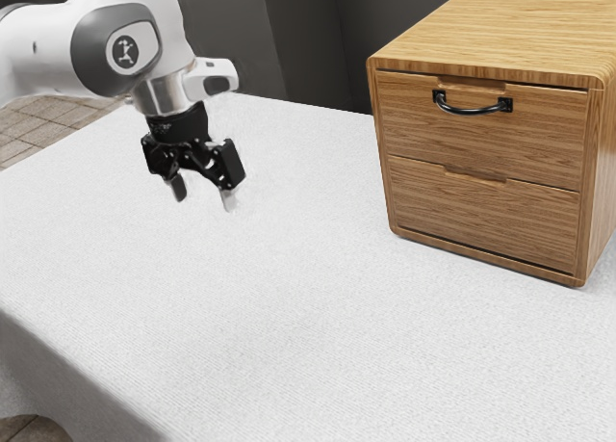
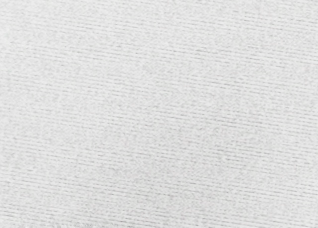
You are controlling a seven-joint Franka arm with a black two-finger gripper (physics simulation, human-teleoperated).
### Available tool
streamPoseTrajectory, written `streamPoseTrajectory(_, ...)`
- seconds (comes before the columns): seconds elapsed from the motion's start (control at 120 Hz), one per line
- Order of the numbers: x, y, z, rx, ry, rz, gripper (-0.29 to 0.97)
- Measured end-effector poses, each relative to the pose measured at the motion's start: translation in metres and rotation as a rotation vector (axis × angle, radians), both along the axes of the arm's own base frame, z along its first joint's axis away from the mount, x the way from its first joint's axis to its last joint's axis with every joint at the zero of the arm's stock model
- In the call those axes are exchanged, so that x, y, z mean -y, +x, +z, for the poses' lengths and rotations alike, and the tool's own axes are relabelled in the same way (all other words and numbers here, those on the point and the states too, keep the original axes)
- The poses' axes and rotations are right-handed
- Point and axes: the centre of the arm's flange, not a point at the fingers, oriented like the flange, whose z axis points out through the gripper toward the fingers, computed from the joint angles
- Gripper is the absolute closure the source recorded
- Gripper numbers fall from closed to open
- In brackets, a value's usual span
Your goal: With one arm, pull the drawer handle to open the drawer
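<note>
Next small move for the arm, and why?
Probably carry the gripper toward the exterior view's right, toward the black handle on the top drawer. It hangs open above the table, well apart from the cabinet, and the drawer looks shut.

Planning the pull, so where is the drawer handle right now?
In the exterior view the black handle sits on the top drawer of the wooden cabinet at upper right, well apart from the open gripper at left.

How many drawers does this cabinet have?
2. The upper drawer, with the black handle, and the lower drawer right beneath it, both on the cabinet front. Its other sides are hidden.
</note>
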Motion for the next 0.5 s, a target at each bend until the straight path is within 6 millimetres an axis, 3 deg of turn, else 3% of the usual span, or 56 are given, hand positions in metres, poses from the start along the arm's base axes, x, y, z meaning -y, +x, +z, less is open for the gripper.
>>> streamPoseTrajectory(0.05,-0.006,-0.002,0.000,-0.007,-0.002,0.005,0.00)
streamPoseTrajectory(0.208,0.002,-0.003,0.003,-0.011,-0.026,-0.026,0.00)
streamPoseTrajectory(0.3,-0.014,-0.043,0.081,0.127,-0.052,0.058,0.00)
streamPoseTrajectory(0.358,-0.025,-0.060,0.104,0.179,-0.082,0.178,0.00)
streamPoseTrajectory(0.417,-0.043,-0.056,0.102,0.206,-0.109,0.332,0.00)
streamPoseTrajectory(0.5,-0.063,-0.028,0.076,0.221,-0.120,0.543,0.00)
